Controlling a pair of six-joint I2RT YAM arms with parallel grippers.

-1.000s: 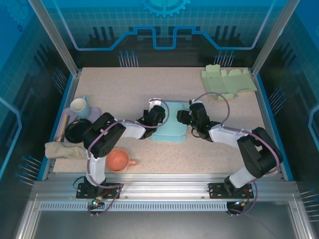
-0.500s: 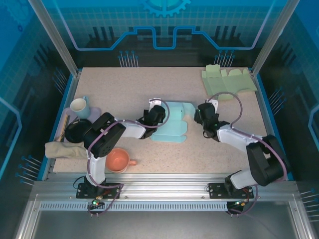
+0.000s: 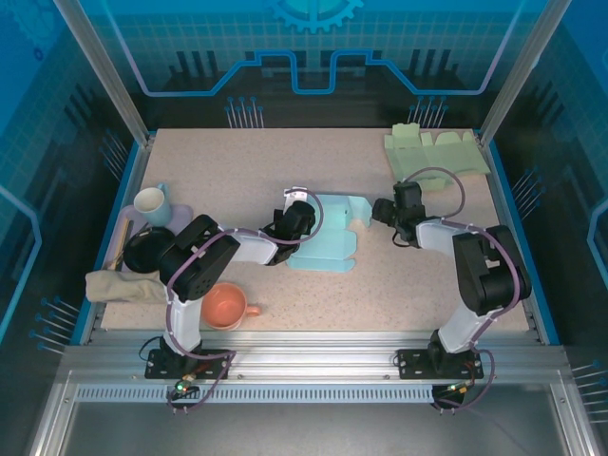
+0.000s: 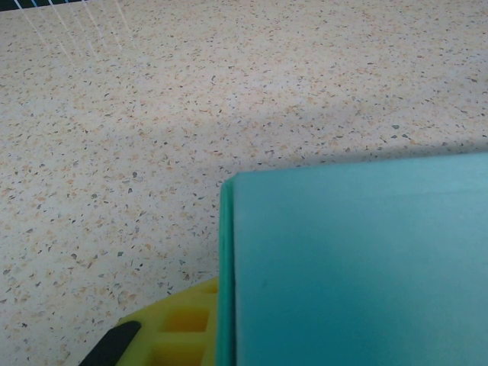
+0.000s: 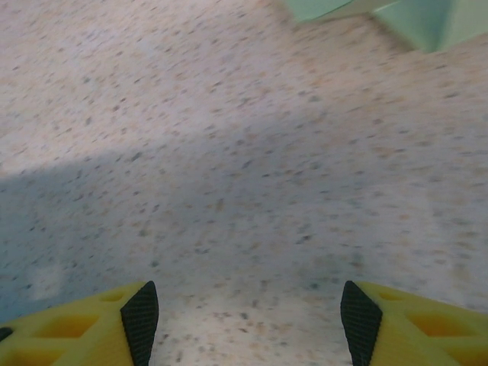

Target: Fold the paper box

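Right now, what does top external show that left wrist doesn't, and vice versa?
Top external adds: both arms around the teal box, the right gripper near its right edge, green flat blanks at the far right corner, and a pale mug and orange cup on the left. Left wrist adds: a close look at the box's corner edge, with the left gripper's yellow finger and its black pad under it. Shared: the teal box and the speckled table.

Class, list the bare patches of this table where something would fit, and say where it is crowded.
Free: the far stretch of table between white mug and green sheets; the near strip right of the orange cup. Crowded: left edge, with mug, black bowl, cloth.
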